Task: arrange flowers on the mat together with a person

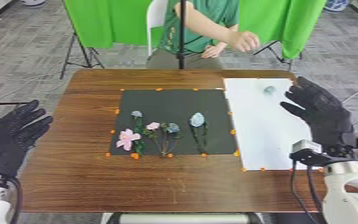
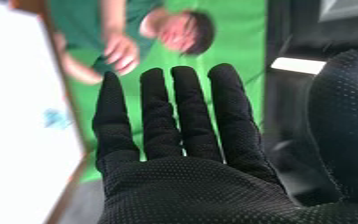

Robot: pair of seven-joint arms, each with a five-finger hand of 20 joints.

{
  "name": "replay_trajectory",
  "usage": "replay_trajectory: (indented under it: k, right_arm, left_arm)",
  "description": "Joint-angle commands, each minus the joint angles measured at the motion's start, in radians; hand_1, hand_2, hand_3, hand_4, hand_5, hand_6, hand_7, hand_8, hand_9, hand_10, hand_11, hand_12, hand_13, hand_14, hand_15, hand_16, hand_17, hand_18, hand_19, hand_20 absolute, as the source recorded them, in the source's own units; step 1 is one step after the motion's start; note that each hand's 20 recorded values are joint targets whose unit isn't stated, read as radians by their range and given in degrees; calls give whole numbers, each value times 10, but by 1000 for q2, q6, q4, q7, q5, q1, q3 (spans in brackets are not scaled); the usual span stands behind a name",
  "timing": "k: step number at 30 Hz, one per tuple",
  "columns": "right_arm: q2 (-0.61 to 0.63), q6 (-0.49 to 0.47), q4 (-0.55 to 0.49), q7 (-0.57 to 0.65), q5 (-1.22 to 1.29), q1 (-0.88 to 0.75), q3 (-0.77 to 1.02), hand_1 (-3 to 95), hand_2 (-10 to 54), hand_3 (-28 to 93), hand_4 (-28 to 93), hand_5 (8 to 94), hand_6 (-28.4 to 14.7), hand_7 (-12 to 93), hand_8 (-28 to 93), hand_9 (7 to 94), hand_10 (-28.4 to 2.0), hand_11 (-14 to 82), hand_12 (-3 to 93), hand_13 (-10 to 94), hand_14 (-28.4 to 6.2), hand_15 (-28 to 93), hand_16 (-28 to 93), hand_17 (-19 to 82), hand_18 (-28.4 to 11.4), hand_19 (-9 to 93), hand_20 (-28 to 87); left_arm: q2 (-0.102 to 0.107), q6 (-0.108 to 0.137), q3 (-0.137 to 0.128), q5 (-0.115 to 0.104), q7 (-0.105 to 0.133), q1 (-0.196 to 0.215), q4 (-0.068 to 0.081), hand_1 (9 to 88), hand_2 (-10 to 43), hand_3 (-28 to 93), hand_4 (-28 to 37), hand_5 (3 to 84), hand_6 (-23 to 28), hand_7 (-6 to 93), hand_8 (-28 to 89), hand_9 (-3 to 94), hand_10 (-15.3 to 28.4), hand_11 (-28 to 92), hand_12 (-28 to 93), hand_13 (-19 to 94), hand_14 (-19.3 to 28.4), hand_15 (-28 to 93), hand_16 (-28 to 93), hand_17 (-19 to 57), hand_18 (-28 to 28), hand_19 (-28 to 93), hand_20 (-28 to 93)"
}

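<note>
In the head view, my left hand (image 1: 14,137) is held over the table's left edge, its fingers extended and nothing in it. My right hand (image 1: 322,112) stands open above the right side of the white sheet (image 1: 262,120). Pink flowers (image 1: 127,138) and a blue-grey flower (image 1: 173,128) lie on the lower part of the dark mat (image 1: 162,102), with a pale blue flower (image 1: 197,119) to their right. A small bluish flower head (image 1: 270,89) is on the white sheet near its far end. In the right wrist view, my right hand (image 2: 189,185) has straight, spread fingers and holds nothing.
Across the brown table (image 1: 95,185), a person in a green shirt has one hand (image 1: 243,41) raised beyond the far edge. Small orange marks (image 1: 135,156) border the mat and the sheet. A dark vertical pole (image 1: 182,35) stands behind the table.
</note>
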Motion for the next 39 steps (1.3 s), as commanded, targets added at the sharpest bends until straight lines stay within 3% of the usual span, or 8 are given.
replay_trajectory:
  k: [1, 9, 15, 20, 24, 31, 36, 39]
  right_arm:
    - [-24, 23, 13, 11, -49, -71, -29, 196, -34, 868, -238, 416, -31, 164, -99, 395, -136, 114, 229, 320, -116, 119, 338, 101, -194, 384, 256]
    - [-28, -3, 13, 21, -47, -89, -3, 197, -35, 870, -240, 414, -35, 167, -103, 396, -139, 122, 229, 319, -118, 129, 333, 100, -195, 391, 259]
    - [-33, -3, 6, -12, -42, -115, 21, 198, -34, 871, -240, 414, -36, 168, -103, 395, -140, 123, 228, 319, -117, 134, 328, 99, -196, 395, 259]
    - [-49, -29, 14, -7, -44, -119, 24, 199, -34, 871, -241, 414, -36, 169, -104, 395, -138, 124, 228, 318, -116, 136, 325, 98, -196, 398, 259]
    - [-47, -17, 11, -17, -35, -134, 47, 200, -33, 872, -240, 413, -35, 170, -105, 395, -138, 125, 228, 318, -117, 139, 324, 97, -196, 400, 260]
    - [-68, -73, 9, -6, -47, -149, 61, 203, -31, 873, -240, 413, -36, 173, -106, 392, -140, 127, 229, 317, -115, 144, 322, 96, -196, 405, 262]
    - [-58, -59, 12, -20, -34, -134, 55, 203, -31, 874, -240, 412, -36, 176, -106, 394, -141, 129, 229, 317, -115, 147, 320, 95, -198, 411, 265]
    - [-68, -77, 18, -7, -39, -129, 46, 204, -30, 873, -240, 412, -36, 177, -107, 394, -141, 130, 228, 316, -115, 150, 320, 93, -198, 413, 265]
  left_arm:
    - [-10, -14, 24, 2, -3, -9, 16, 288, 14, 675, -203, 384, 41, 207, -85, 339, 134, 229, 186, 290, 161, 327, 15, -55, 211, 430, 141]
    - [-16, -20, 31, 4, -15, -7, 17, 287, 13, 676, -202, 385, 41, 207, -85, 339, 134, 230, 186, 291, 161, 328, 15, -55, 211, 430, 142]
    - [15, -18, 22, 2, -11, -36, 27, 288, 13, 676, -202, 385, 41, 209, -85, 338, 134, 229, 185, 290, 160, 326, 14, -56, 211, 430, 143]
    - [-6, -22, 3, 6, -24, -5, 19, 288, 13, 676, -202, 384, 42, 208, -85, 339, 134, 229, 186, 291, 160, 326, 15, -55, 211, 430, 143]
    - [10, -31, 30, 7, -23, -47, 33, 288, 13, 676, -202, 385, 42, 207, -85, 339, 134, 229, 186, 291, 161, 326, 15, -55, 211, 430, 143]
    - [-1, -22, 0, 5, -23, 6, 13, 288, 13, 676, -202, 384, 41, 208, -85, 339, 134, 230, 185, 291, 161, 327, 15, -56, 211, 430, 143]
    - [18, -32, 12, 10, -27, -21, 17, 288, 14, 675, -202, 384, 42, 207, -85, 339, 133, 229, 186, 291, 160, 326, 15, -55, 210, 429, 143]
    - [6, -23, 2, 5, -30, 2, 12, 288, 14, 675, -202, 384, 41, 207, -85, 339, 132, 229, 186, 290, 160, 325, 15, -56, 211, 430, 143]
